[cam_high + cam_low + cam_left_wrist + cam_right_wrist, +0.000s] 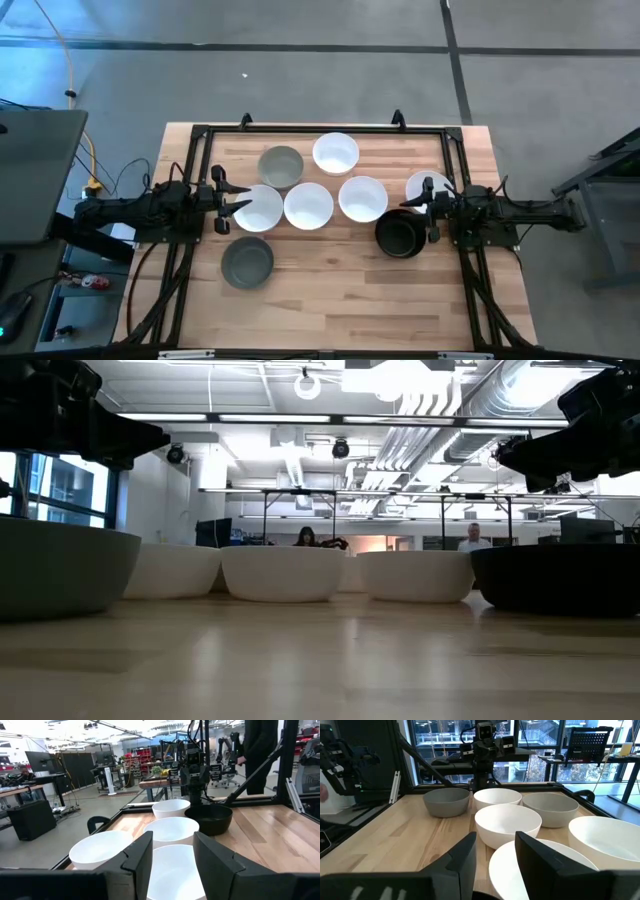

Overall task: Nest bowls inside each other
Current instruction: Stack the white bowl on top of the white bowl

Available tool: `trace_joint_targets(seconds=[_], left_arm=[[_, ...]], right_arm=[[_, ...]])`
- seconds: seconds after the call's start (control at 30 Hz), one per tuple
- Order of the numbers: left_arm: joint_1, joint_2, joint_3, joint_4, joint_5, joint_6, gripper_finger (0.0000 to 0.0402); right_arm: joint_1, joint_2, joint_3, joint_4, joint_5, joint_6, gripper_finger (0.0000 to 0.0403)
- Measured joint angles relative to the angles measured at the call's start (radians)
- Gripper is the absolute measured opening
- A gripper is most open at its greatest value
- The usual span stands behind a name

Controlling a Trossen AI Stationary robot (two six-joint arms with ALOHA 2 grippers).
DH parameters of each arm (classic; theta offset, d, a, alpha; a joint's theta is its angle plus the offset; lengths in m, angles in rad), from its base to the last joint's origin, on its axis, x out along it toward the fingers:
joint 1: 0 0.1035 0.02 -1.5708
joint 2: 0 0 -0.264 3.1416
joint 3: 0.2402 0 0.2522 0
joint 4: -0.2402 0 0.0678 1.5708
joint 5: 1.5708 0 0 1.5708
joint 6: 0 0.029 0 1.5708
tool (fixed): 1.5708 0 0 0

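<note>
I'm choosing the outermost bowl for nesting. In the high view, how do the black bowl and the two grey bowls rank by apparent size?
1. Lower grey bowl and black bowl: they look about alike, so I won't rank them.
2. Upper grey bowl: looks slightly smaller.

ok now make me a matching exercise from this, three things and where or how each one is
1 black bowl
2 left gripper
3 grey bowl nearest the low camera

A part open, well above a white bowl
B beside the right gripper
C left arm's side, empty

Pairs: 1-B; 2-A; 3-C
</note>
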Motion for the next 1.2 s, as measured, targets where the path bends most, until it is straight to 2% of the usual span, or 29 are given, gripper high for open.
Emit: trace_joint_targets(seconds=[0.63,0.83,1.2], left_arm=[[0.0,0.0,0.0,0.022,0.0,-0.005,0.0129],[0.0,0.0,0.0,0.042,0.076,-0.094,0.0129],[0.0,0.0,0.0,0.043,0.079,-0.097,0.0129]], right_arm=[[0.0,0.0,0.0,0.0,0.0,0.0,0.0125],[0.0,0.0,0.0,0.0,0.0,0.0,0.0125],[0.0,0.0,0.0,0.0,0.0,0.0,0.0125]])
